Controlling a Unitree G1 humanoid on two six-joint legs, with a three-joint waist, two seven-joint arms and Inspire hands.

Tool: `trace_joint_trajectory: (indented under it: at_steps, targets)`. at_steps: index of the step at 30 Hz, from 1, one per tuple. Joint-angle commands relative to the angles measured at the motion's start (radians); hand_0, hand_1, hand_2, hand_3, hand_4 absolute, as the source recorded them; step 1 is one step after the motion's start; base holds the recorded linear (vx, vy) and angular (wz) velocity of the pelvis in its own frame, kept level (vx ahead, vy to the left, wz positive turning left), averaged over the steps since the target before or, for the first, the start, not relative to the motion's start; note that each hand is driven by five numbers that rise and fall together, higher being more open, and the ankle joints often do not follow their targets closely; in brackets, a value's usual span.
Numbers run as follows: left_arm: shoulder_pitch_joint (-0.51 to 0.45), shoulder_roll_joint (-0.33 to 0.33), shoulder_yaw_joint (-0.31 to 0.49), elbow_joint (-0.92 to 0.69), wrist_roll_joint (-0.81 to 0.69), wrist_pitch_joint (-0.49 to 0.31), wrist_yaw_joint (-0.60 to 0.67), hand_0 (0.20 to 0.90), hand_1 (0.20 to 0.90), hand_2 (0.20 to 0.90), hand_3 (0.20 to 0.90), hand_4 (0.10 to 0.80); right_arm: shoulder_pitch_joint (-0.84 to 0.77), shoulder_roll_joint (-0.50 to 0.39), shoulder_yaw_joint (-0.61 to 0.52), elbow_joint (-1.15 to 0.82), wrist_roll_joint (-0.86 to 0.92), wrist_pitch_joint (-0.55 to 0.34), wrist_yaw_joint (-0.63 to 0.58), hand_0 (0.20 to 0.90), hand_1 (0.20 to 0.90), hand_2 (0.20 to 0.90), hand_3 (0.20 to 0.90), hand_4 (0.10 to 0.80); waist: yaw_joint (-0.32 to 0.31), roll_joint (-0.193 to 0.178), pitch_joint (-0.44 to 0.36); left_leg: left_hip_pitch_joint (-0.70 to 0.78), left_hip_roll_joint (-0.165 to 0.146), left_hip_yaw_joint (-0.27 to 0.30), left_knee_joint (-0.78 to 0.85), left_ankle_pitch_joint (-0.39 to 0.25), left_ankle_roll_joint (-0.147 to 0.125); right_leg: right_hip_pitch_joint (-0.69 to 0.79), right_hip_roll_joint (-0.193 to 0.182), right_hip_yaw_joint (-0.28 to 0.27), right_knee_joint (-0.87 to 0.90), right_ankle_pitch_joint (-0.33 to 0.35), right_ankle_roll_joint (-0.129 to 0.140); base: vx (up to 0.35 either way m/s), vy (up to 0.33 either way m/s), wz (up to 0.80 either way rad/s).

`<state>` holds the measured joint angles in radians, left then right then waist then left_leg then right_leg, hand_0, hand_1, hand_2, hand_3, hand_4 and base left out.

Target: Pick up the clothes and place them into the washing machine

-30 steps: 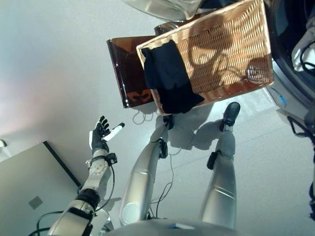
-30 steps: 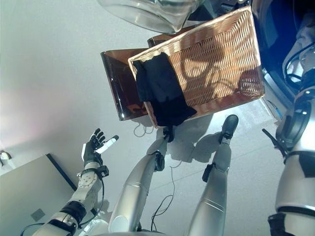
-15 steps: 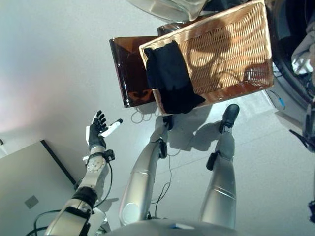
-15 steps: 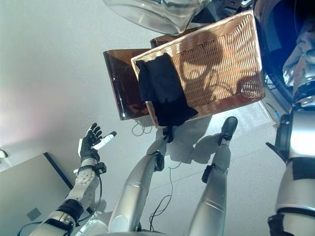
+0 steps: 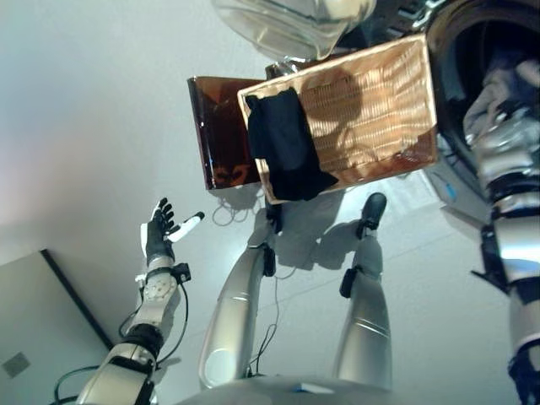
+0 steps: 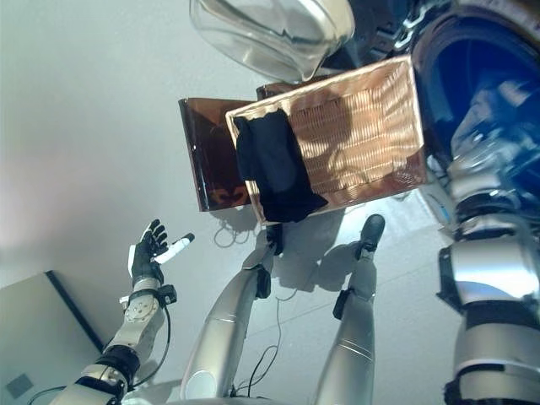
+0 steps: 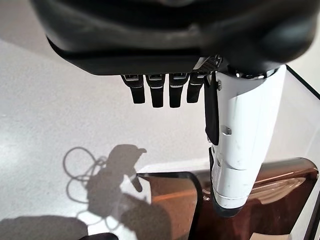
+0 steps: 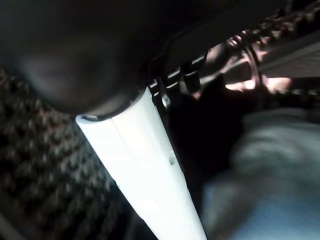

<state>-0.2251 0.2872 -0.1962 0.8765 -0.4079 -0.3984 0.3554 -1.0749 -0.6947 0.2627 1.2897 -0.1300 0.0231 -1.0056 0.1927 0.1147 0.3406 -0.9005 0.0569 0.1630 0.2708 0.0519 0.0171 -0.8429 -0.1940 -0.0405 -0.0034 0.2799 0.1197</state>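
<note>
— where are the clothes right now?

— one dark garment [image 5: 285, 143] is draped over the near end of the wicker basket [image 5: 371, 110], hanging a bit past the rim. the basket sits just beside the washing machine [image 6: 472, 76], on a brown glossy stand that sticks out at its other side. there's also a pale garment [image 8: 265, 165] inside the machine's dark drum, where the right arm goes in.

— so the right hand is holding that pale one?

— cannot tell. the right hand [image 8: 150, 165] is deep in the drum; from its own wrist view i see the white-covered thumb and the pale cloth close beside it, with the perforated drum wall behind, but its fingers are hidden in the dark.

— and the left one?

— the left hand [image 5: 159, 234] is raised well away from the basket, out to the side over bare floor. its fingers [image 7: 157, 92] are straight and spread apart, thumb sticking out, nothing in them.

— is the machine's door open?

— yes, the round glass door [image 6: 270, 29] stands swung out above the far side of the basket, and the drum opening is uncovered.
</note>
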Motion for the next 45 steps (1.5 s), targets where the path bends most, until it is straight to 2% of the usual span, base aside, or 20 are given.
trace_joint_trajectory:
  at_steps: [1, 6, 10, 17, 24, 35, 45]
  targets:
    - [0.058, 0.010, 0.055, 0.049, 0.020, -0.027, 0.045, 0.900, 0.900, 0.900, 0.900, 0.800, 0.063, -0.054, 0.028, -0.057, -0.060, -0.034, -0.061, 0.900, 0.900, 0.900, 0.900, 0.800, 0.046, 0.057, -0.049, 0.187, -0.026, -0.028, -0.349, 0.114, -0.068, 0.091, 0.031, -0.039, 0.005, -0.057, 0.011, 0.000, 0.000, 0.00]
    - [0.062, 0.008, 0.058, 0.072, 0.033, -0.024, 0.056, 0.900, 0.900, 0.900, 0.900, 0.800, 0.128, 0.006, 0.015, -0.060, -0.064, -0.058, -0.054, 0.900, 0.900, 0.900, 0.900, 0.800, 0.039, 0.040, -0.048, 0.203, -0.027, -0.029, -0.350, 0.111, -0.067, 0.121, 0.032, -0.043, -0.011, -0.052, 0.012, 0.005, 0.001, 0.02]
    - [0.068, -0.005, 0.060, 0.099, 0.044, -0.021, 0.059, 0.900, 0.900, 0.900, 0.900, 0.800, 0.209, 0.101, 0.034, -0.056, -0.089, -0.080, -0.029, 0.900, 0.900, 0.900, 0.900, 0.800, 0.032, 0.022, -0.054, 0.227, -0.027, -0.028, -0.351, 0.107, -0.066, 0.157, 0.032, -0.052, -0.024, -0.048, 0.014, 0.009, 0.003, 0.00]
    - [0.078, -0.009, 0.096, 0.149, 0.071, -0.006, 0.078, 0.900, 0.900, 0.900, 0.900, 0.800, 0.331, 0.174, 0.097, -0.221, -0.156, -0.125, 0.067, 0.900, 0.900, 0.900, 0.900, 0.800, 0.008, -0.019, -0.058, 0.263, -0.025, -0.033, -0.352, 0.101, -0.066, 0.200, 0.035, -0.060, -0.026, -0.045, 0.014, 0.011, -0.001, -0.01]
    - [0.081, -0.012, 0.122, 0.188, 0.088, 0.010, 0.094, 0.900, 0.900, 0.900, 0.900, 0.800, 0.388, 0.232, 0.124, -0.362, -0.167, -0.163, 0.130, 0.900, 0.900, 0.900, 0.900, 0.800, -0.011, -0.056, -0.058, 0.297, -0.021, -0.039, -0.356, 0.095, -0.065, 0.239, 0.041, -0.065, -0.031, -0.047, 0.015, 0.008, 0.000, 0.00]
    - [0.069, -0.027, 0.112, 0.220, 0.102, 0.018, 0.103, 0.900, 0.900, 0.900, 0.900, 0.800, 0.337, 0.332, 0.256, -0.346, -0.243, -0.147, 0.208, 0.900, 0.900, 0.900, 0.900, 0.800, -0.003, -0.087, -0.062, 0.345, -0.022, -0.057, -0.358, 0.088, -0.062, 0.301, 0.046, -0.077, -0.041, -0.054, 0.013, 0.018, -0.001, 0.02]
    - [0.059, -0.030, 0.099, 0.224, 0.083, 0.017, 0.107, 0.900, 0.900, 0.900, 0.900, 0.800, 0.258, 0.414, 0.302, -0.368, -0.173, -0.181, 0.259, 0.900, 0.900, 0.900, 0.900, 0.800, 0.012, -0.103, -0.048, 0.352, -0.026, -0.075, -0.358, 0.092, -0.066, 0.320, 0.050, -0.084, -0.049, -0.055, 0.012, 0.002, 0.000, 0.01]
